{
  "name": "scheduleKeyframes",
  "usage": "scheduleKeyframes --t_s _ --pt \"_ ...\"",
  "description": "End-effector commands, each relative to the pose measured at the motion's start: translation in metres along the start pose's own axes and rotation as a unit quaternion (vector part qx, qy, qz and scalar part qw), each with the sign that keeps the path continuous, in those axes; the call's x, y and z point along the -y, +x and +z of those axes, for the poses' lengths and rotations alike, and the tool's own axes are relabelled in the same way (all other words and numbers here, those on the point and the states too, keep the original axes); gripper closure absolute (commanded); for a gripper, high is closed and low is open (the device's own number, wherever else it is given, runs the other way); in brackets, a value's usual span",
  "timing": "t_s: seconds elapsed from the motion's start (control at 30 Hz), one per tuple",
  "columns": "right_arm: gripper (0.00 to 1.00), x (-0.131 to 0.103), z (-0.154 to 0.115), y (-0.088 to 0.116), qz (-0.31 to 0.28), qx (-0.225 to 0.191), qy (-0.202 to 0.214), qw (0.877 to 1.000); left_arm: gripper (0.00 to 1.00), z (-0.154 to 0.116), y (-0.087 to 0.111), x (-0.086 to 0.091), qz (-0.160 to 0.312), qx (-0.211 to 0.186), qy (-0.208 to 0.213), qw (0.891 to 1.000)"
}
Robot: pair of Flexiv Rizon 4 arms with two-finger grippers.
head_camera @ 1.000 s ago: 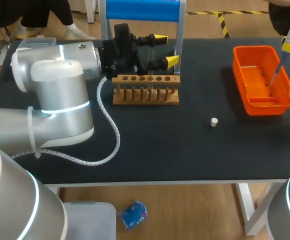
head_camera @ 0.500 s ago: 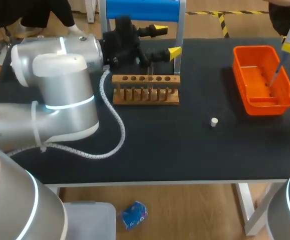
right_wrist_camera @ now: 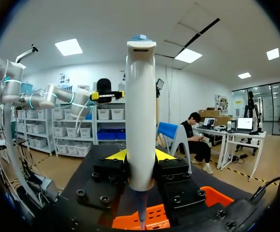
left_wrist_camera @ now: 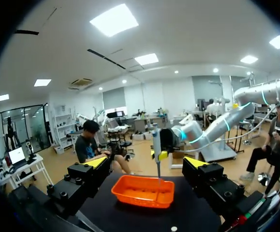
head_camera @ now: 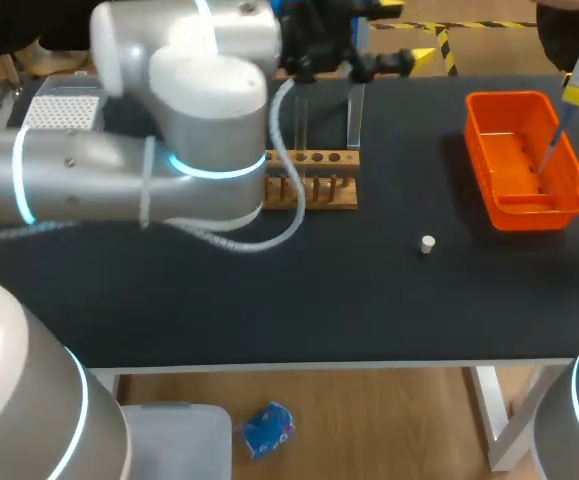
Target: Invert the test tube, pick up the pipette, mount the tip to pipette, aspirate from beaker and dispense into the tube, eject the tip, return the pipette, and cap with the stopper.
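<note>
The right pincer (right_wrist_camera: pixel 140 155) is clamped on the pipette (right_wrist_camera: pixel 140 121), one yellow-tipped finger on each side of its white body. It holds the pipette upright over the orange tray (head_camera: pixel 524 205), which sits by the tabletop's (head_camera: pixel 369 300) far right corner, and the thin tip points down into the tray. The left arm comes in from the left side, and its left pincer (head_camera: pixel 401 32) hangs above the tabletop, past the wooden rack (head_camera: pixel 309 190), with its fingers wide apart and nothing visible between them. The rack stands near the middle of the far edge, and what looks like a clear test tube (head_camera: pixel 298 115) rises upright from one of its holes. The small white stopper (head_camera: pixel 427 243) lies alone on the tabletop between rack and tray, nearer the front edge than either. A white perforated tip box (head_camera: pixel 64 110) sits toward the far left corner, partly hidden by the left arm.
</note>
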State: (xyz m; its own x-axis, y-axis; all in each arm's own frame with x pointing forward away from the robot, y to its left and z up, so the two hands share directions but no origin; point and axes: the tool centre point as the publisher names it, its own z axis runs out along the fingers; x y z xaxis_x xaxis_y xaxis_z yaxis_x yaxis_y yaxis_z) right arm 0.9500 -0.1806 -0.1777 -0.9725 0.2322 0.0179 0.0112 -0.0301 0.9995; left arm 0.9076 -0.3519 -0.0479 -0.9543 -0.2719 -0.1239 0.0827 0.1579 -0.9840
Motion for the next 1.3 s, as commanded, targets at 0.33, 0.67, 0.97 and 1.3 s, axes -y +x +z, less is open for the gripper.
scheduleKeyframes --t_s 0.33,0.67,0.97,1.3 --pt "1.00 -0.001 0.000 0.000 0.000 0.001 0.001 1.000 0.00 0.091 -0.005 0.016 0.000 -0.015 -0.092 0.996" --pt "1.00 -0.001 0.000 0.000 0.000 0.001 0.001 1.000 0.00 0.094 -0.006 0.013 0.001 -0.009 -0.095 0.995" --pt "1.00 -0.001 0.000 0.000 0.000 0.001 0.001 1.000 0.00 0.133 -0.017 0.003 0.002 0.018 -0.107 0.994" --pt "1.00 -0.001 0.000 0.000 0.000 0.001 0.001 1.000 0.00 0.182 -0.017 0.011 -0.001 0.007 -0.087 0.996"
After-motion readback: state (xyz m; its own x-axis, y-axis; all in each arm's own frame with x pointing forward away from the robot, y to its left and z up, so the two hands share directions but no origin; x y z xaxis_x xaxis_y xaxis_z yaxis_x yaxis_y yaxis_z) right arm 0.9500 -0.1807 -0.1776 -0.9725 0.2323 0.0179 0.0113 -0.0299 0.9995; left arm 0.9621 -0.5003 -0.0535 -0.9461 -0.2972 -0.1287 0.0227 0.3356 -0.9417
